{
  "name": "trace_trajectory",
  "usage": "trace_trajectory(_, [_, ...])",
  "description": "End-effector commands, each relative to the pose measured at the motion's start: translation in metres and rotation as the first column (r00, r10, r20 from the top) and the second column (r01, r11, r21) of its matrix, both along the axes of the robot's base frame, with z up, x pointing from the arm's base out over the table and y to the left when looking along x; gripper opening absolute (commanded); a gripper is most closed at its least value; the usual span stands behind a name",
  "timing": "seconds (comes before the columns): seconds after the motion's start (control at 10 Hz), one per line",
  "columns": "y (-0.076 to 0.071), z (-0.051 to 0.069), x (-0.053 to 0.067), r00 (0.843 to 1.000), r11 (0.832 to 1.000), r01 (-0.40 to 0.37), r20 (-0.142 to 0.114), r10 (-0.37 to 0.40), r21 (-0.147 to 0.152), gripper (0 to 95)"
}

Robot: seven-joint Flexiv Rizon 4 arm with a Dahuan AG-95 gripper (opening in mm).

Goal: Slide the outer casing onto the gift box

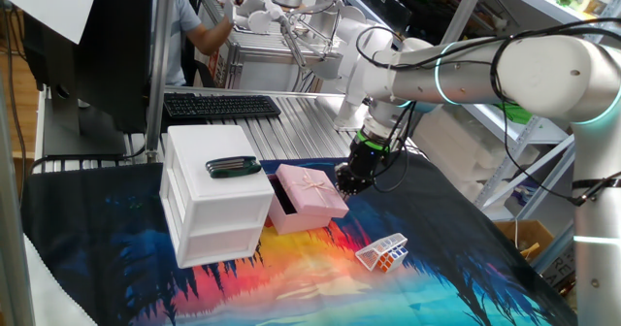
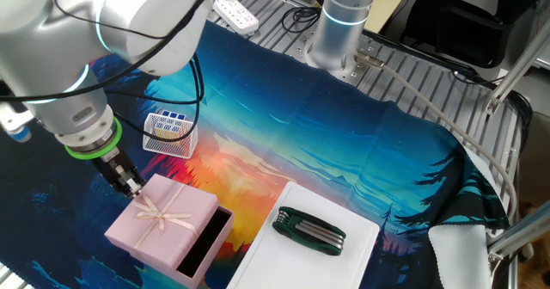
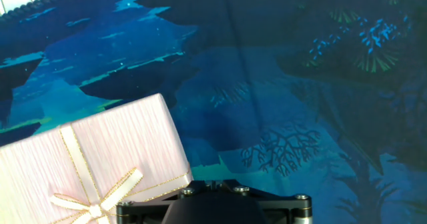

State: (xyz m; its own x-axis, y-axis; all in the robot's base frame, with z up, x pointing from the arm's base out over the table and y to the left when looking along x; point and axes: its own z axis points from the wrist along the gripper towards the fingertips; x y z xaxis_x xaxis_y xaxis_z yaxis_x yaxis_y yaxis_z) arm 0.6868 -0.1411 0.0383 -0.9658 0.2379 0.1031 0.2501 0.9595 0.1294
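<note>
Now at the table: my gripper (image 2: 131, 184) sits low at the far edge of the outer casing (image 2: 163, 218), tips at or just beside its rim; contact can't be confirmed. Jaw state: shut, fingers are hidden in the hand view but seen together in one fixed view. Casing, pale pink w/ ribbon bow on top, rests shifted on top of the gift box, just beside the white drawer cabinet (image 1: 215, 205). Gift box (image 2: 210, 237) shows as a dark gap on the casing's side toward the cabinet, mostly beneath. Folding tool (image 2: 309, 231) rests on cabinet top; wire cube (image 2: 168, 133) near.
</note>
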Motion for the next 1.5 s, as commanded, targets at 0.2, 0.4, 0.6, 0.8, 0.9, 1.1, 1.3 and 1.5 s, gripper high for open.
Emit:
trace_trajectory(0.2, [0.007, 0.004, -0.002, 1.000, 1.000, 0.016, -0.002, -0.016, -0.017, 0.0])
trace_trajectory(0.4, [0.013, 0.008, -0.006, 1.000, 0.999, 0.025, -0.001, -0.025, -0.036, 0.0])
trace_trajectory(0.6, [0.017, 0.010, -0.008, 0.999, 0.998, 0.032, 0.002, -0.032, -0.048, 0.0])
trace_trajectory(0.8, [0.021, 0.013, -0.010, 0.999, 0.997, 0.037, 0.007, -0.037, -0.061, 0.0])
trace_trajectory(0.9, [0.025, 0.015, -0.012, 0.999, 0.997, 0.043, 0.007, -0.043, -0.069, 0.0])
trace_trajectory(1.1, [0.032, 0.018, -0.015, 0.999, 0.995, 0.049, 0.009, -0.048, -0.089, 0.0])
trace_trajectory(1.3, [0.035, 0.019, -0.017, 0.999, 0.994, 0.049, 0.011, -0.048, -0.100, 0.0])
trace_trajectory(1.5, [0.035, 0.018, -0.016, 0.999, 0.993, 0.053, 0.015, -0.052, -0.105, 0.0])
